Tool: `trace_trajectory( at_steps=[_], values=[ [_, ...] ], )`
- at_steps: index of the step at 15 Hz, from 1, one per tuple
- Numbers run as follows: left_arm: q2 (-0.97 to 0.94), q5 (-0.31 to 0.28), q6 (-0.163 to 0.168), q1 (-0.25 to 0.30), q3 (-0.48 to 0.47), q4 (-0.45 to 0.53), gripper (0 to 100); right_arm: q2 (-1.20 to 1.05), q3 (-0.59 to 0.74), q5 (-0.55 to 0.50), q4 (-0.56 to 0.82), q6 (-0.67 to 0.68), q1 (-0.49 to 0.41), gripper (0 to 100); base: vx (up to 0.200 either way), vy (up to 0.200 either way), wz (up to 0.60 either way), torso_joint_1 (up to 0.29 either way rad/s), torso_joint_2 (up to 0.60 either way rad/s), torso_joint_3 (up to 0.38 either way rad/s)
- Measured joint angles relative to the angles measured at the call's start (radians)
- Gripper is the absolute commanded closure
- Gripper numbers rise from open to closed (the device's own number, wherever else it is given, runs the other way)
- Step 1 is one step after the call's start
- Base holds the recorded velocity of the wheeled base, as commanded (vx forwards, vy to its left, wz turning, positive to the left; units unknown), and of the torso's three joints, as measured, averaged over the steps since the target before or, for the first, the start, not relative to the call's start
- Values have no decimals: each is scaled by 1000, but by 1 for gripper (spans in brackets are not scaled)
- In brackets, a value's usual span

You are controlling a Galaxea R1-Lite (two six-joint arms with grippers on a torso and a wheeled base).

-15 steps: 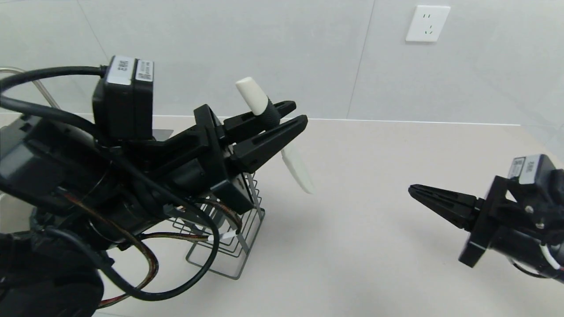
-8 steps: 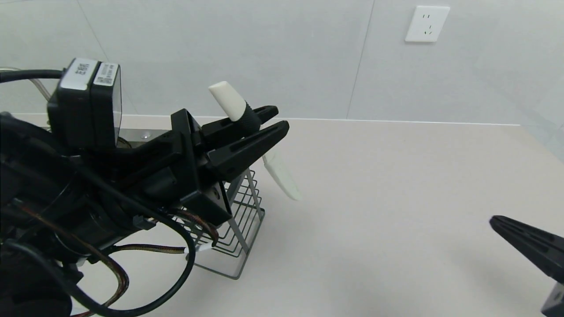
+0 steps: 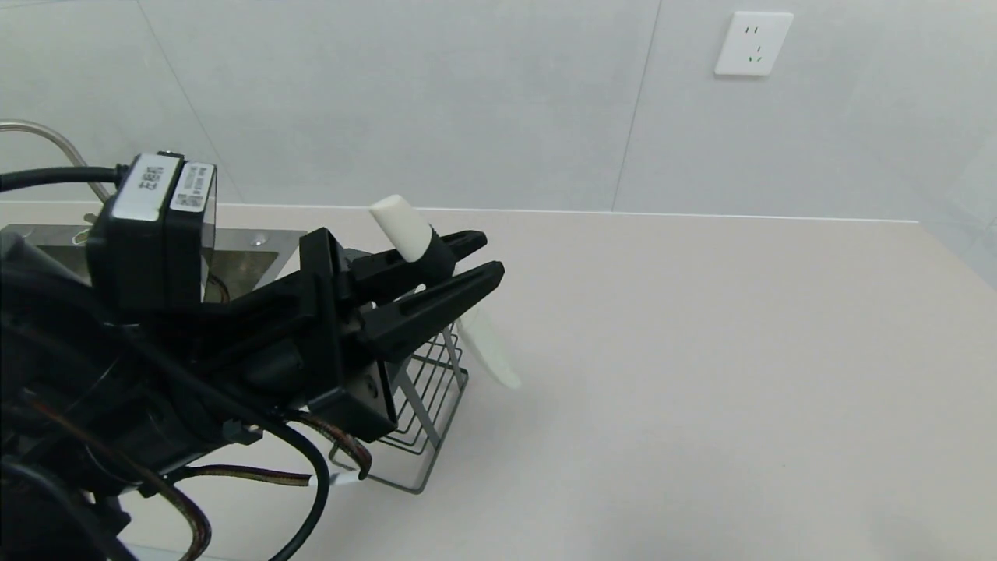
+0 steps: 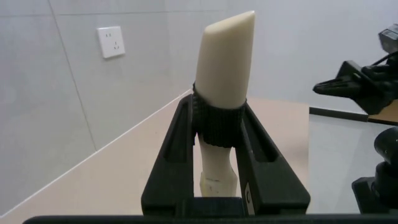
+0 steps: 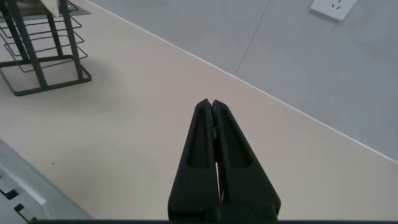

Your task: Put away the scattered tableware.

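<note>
The left gripper (image 3: 481, 257) pinches a white knife (image 3: 399, 224) by its black collar, handle tilted up and far, blade slanting down to the right. The middle of the knife is hidden between the fingers; only the lower blade shows below them, just right of the wire rack (image 3: 433, 388). Whether the tip hangs over the rack or beside it I cannot tell. The arm covers the rack's left part and most of the sink (image 3: 245, 261) behind it. The right gripper (image 5: 212, 106) is pressed together, holding nothing, above the bare worktop (image 3: 701, 351), well right of the rack.
</note>
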Motion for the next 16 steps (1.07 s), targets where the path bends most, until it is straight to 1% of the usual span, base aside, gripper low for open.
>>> trace_trajectory(
  at_steps=[1, 2, 3, 4, 5, 6, 7, 9, 10, 12, 13, 14, 15, 16],
  values=[
    [-9, -13, 0, 1, 6, -1, 100, -57, 5, -8, 72, 37, -7, 100, 0, 0, 0, 0, 0, 0],
    [-19, -15, 0, 5, 9, 0, 100, -90, 7, -42, 166, 69, -11, 100, 0, 0, 0, 0, 0, 0],
    [-32, -16, 0, 20, 9, 0, 100, -111, 10, -102, 288, 97, -15, 100, 0, 0, 0, 0, 0, 0],
    [-50, -16, 0, 46, 7, 1, 100, -126, 10, -159, 382, 134, -17, 100, 0, 0, 0, 0, 0, 0],
    [-69, -20, 0, 72, -3, 14, 100, -134, 10, -214, 396, 179, -19, 100, 0, 0, 0, 0, 0, 0],
    [-88, -30, 0, 92, -16, 37, 100, -139, 11, -254, 411, 196, -21, 100, 0, 0, 0, 0, 0, 0],
    [-113, -49, 0, 108, -36, 87, 100, -143, 11, -272, 417, 207, -22, 100, 0, 0, 0, 0, 0, 0],
    [-159, -68, 0, 140, -86, 184, 100, -147, 11, -276, 420, 220, -24, 100, 0, 0, 0, 0, 0, 0],
    [-180, -74, 0, 162, -108, 212, 100, -148, 11, -277, 420, 225, -24, 100, 0, 0, 0, 0, 0, 0],
    [-207, -123, 0, 208, -154, 255, 100, -150, 12, -277, 423, 237, -24, 100, 0, 0, 0, 0, 0, 0],
    [-217, -136, 3, 234, -170, 270, 100, -150, 12, -282, 423, 237, -24, 100, 0, 0, 0, 0, 0, 0],
    [-220, -139, 23, 249, -177, 273, 100, -150, 12, -299, 423, 239, -29, 100, 0, 0, 0, 0, 0, 0],
    [-222, -139, 32, 260, -181, 275, 100, -150, 12, -308, 423, 241, -35, 100, 0, 0, 0, 0, 0, 0],
    [-219, -140, 73, 272, -183, 276, 100, -150, 12, -312, 423, 242, -41, 100, 0, 0, 0, 0, 0, 0]
  ],
)
